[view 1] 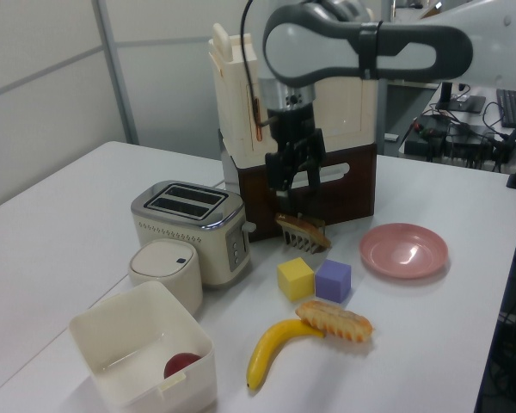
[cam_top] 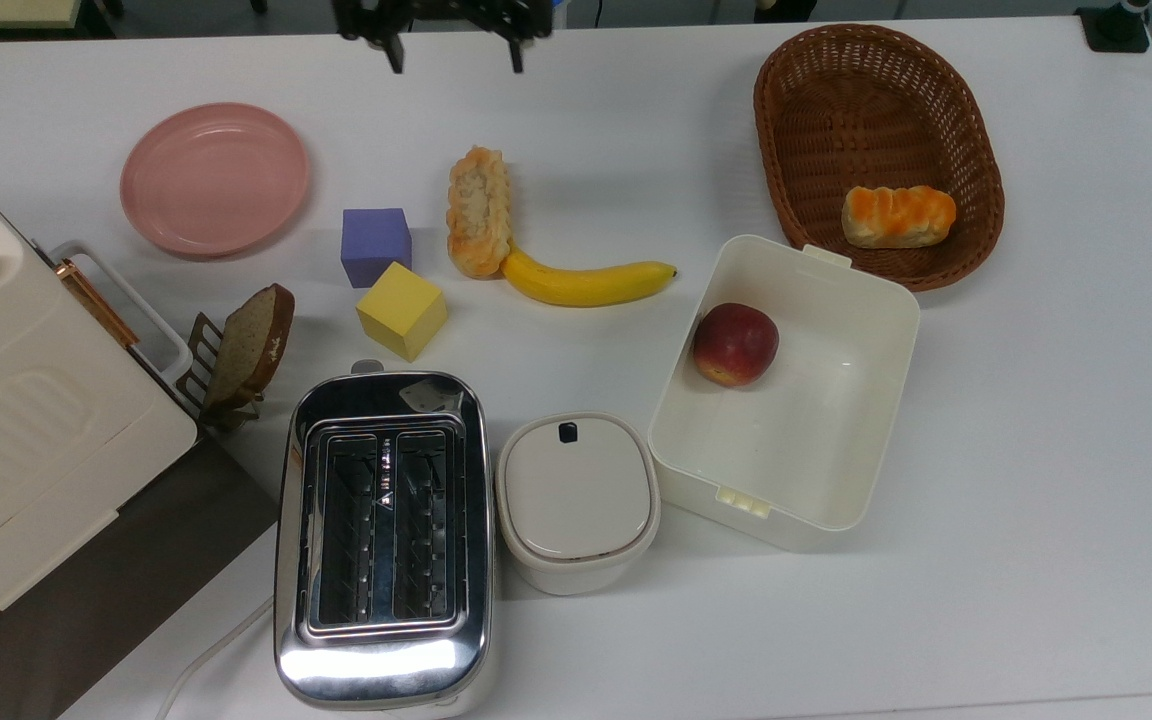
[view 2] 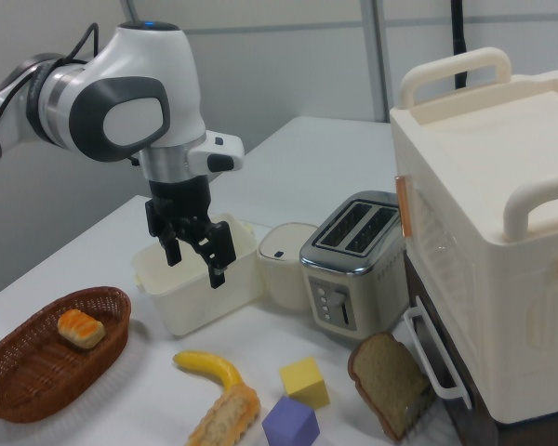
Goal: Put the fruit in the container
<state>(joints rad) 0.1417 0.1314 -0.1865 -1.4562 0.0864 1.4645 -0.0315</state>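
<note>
Gripper (cam_top: 451, 58) splayed; round fruit (cam_top: 735, 344) inside container (cam_top: 866, 400).

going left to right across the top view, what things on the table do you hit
pink plate → purple cube → lidded white pot → fruit in the container → bread roll in the wicker basket

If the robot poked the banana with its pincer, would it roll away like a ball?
Probably not. The banana is long and curved and lies flat on the table, so it would more likely spin or slide than roll. Its one end touches the bread roll, which might get nudged too. It looks smooth, so it could be a bit slippery.
</note>
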